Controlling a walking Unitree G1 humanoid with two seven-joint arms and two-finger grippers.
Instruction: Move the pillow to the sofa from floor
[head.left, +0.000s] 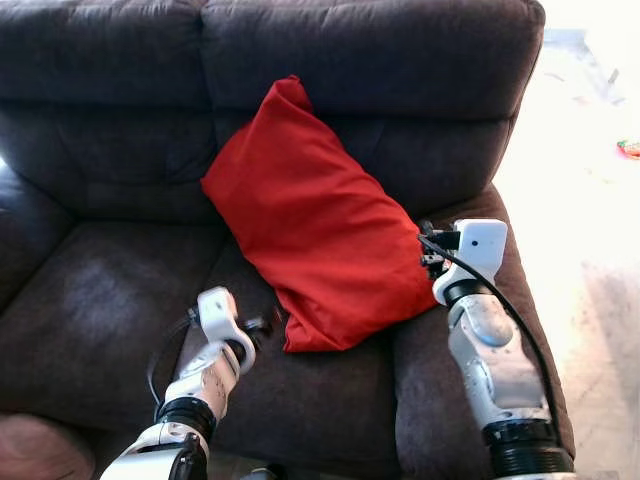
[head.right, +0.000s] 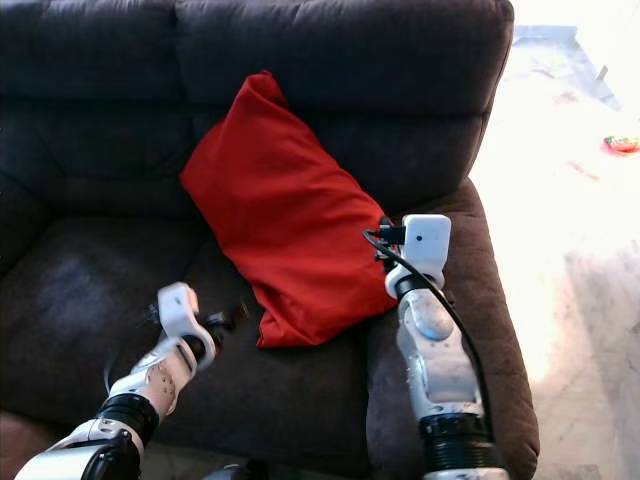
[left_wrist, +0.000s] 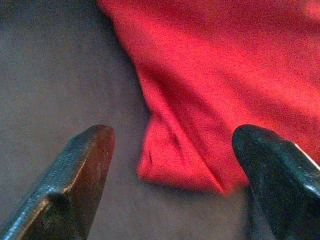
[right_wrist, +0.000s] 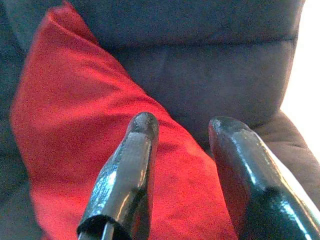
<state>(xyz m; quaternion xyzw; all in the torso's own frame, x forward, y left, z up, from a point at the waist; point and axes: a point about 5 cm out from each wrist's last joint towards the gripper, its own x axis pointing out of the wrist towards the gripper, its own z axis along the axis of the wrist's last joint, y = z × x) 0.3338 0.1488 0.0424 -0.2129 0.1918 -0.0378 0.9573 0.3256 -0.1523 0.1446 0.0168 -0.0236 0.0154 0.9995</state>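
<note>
Red rectangular fabric pillow (head.left: 312, 222): on dark brown upholstered sofa (head.left: 110, 300), leaning against backrest, toward right end. Our left gripper (left_wrist: 172, 150): fingers wide, empty, near pillow's lower corner. Our right gripper (right_wrist: 182, 125): fingers narrowly parted, empty, beside pillow's right edge.

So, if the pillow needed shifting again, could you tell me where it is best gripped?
Probably the pillow's lower corner, which lies flat and thin on the sofa seat. The left gripper is open with that corner ahead of its fingers, so coming in from the robot's left along the seat suits it.
</note>
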